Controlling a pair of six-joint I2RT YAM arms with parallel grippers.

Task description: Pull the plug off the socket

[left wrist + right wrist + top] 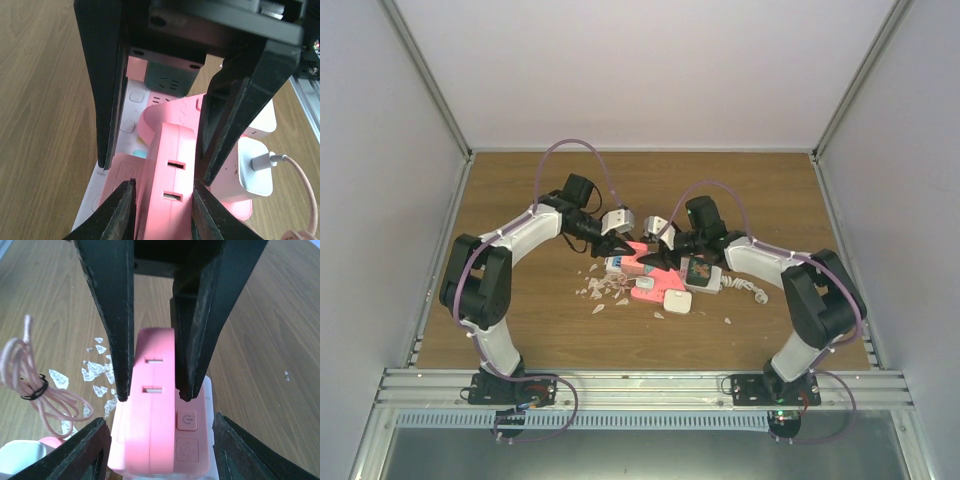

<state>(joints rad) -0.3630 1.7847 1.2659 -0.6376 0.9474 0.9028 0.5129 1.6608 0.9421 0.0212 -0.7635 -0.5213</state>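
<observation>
Two tools [638, 250] flanking pink plug [150, 415]

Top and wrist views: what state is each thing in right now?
Pink plug block: plugged in, standing on the socket.
Socket: flat on the table.
Left pincer: fingers astride the pink block.
Right pincer: fingers astride the block.
White charger: cable plugged in.

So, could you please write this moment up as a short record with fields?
target: pink plug, upright on the socket, not yet pulled off
left gripper: straddles the plug, grip unclear
right gripper: straddles the same plug from the other side, grip unclear
nearby: white charger with its cable plugged in; coiled pink cable
debris: white flakes on the wooden table
</observation>
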